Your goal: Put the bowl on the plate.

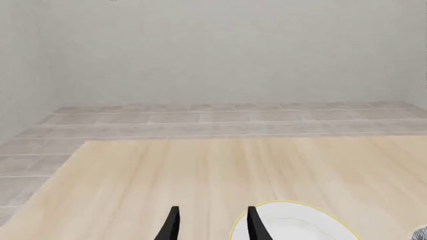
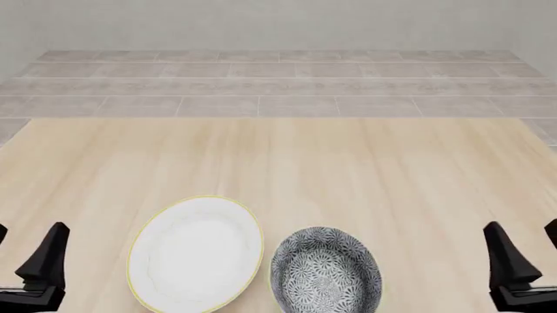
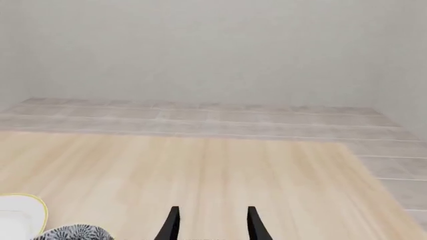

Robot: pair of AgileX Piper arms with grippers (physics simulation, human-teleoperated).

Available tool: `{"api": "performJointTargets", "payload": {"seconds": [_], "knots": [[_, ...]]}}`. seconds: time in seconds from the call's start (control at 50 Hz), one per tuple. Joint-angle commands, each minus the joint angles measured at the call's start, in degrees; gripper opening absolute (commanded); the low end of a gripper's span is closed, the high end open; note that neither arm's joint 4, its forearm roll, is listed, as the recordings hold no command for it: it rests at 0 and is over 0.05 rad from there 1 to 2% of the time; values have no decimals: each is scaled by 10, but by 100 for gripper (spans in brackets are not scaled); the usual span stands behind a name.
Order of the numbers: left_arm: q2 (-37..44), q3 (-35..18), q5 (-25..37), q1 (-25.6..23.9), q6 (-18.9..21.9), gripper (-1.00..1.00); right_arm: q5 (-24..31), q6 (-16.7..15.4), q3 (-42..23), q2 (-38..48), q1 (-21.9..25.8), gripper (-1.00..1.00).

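Note:
The white plate [image 2: 195, 254] with a thin yellow rim lies on the table near its front edge, left of centre. Just to its right, touching or nearly touching it, stands the bowl [image 2: 325, 270], grey-and-white patterned and upright. My left gripper [image 2: 26, 249] hangs open at the far left, apart from the plate. At the far right my right gripper [image 2: 529, 248] is open too, well clear of the bowl. In the left wrist view the left gripper [image 1: 213, 225] is empty, with the plate [image 1: 297, 222] beside one finger. The right wrist view shows the right gripper [image 3: 213, 225] empty, plus edges of the bowl [image 3: 73, 233] and plate [image 3: 20, 210].
The light wooden table [image 2: 287, 163] stretches away beyond the dishes. Past its far edge lies a tiled floor [image 2: 278, 85], then a pale wall.

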Motion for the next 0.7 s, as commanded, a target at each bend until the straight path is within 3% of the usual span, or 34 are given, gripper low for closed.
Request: {"api": "performJointTargets", "payload": {"seconds": [0.02,0.32,0.66,0.68,0.7], "knots": [[-4,1,3,-4,5,100,-22,0,4,29,20,100],[4,1,-5,-8,9,100,-115,5,5,150,52,100],[16,1,-17,-10,11,100,-257,6,5,320,85,100],[16,1,-18,-10,11,100,-210,-1,5,272,91,100],[17,1,-18,-10,11,100,-95,-6,-92,158,94,100]]}}
